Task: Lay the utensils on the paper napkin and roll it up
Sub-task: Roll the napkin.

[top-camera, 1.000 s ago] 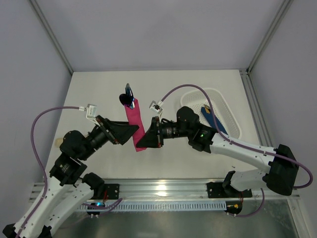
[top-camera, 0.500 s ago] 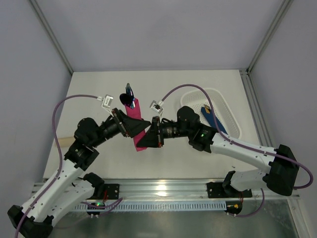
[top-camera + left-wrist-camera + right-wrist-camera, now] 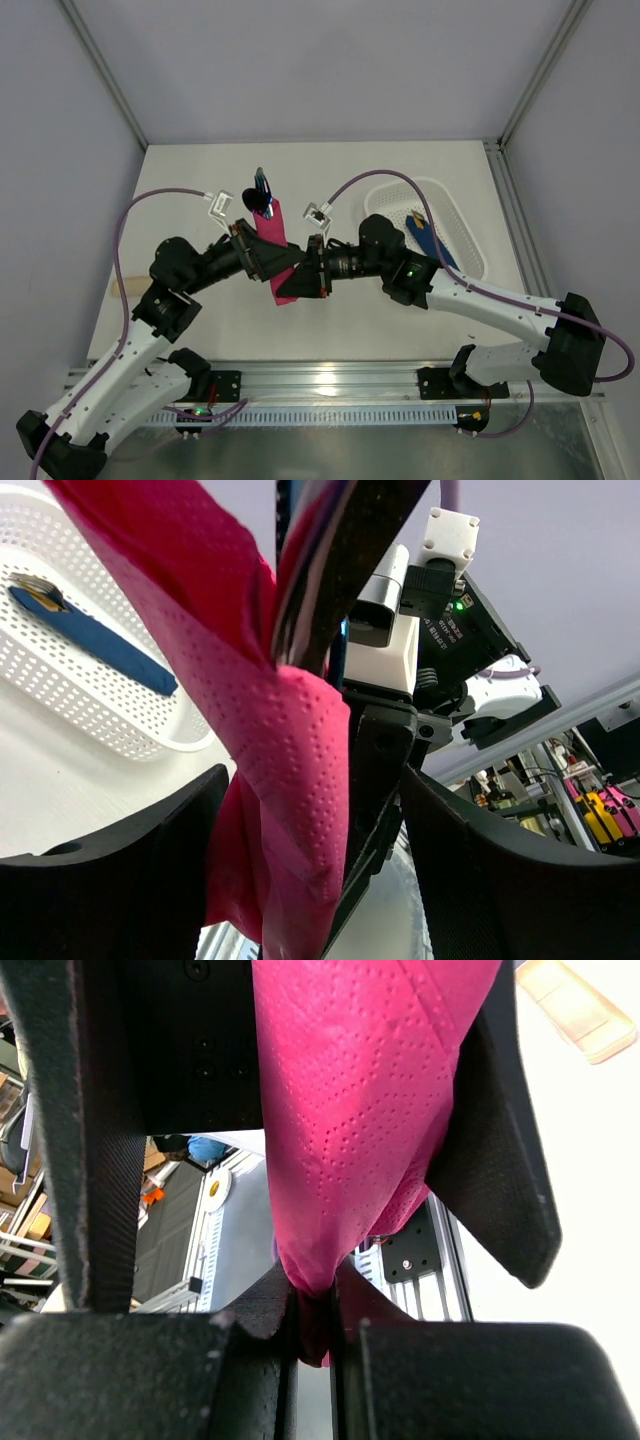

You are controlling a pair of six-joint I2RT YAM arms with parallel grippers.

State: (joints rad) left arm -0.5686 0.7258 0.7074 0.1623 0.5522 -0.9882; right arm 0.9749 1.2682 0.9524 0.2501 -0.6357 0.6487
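The paper napkin is a rolled magenta strip held up above mid-table. The dark purple utensils stick out of its far end. My right gripper is shut on the roll's near end, and the right wrist view shows the pink paper pinched between the pads. My left gripper comes in from the left and is open. In the left wrist view its fingers stand on either side of the napkin without pressing it. Dark utensil handles run up along the fold.
A white basket at the right holds a blue flat strip; both also show in the left wrist view, basket and strip. A pale beige stick lies at the table's left edge. The two grippers nearly touch.
My left arm has swung right toward the roll, bringing its open jaws around the napkin beside the right gripper. The right gripper and the napkin have stayed put.
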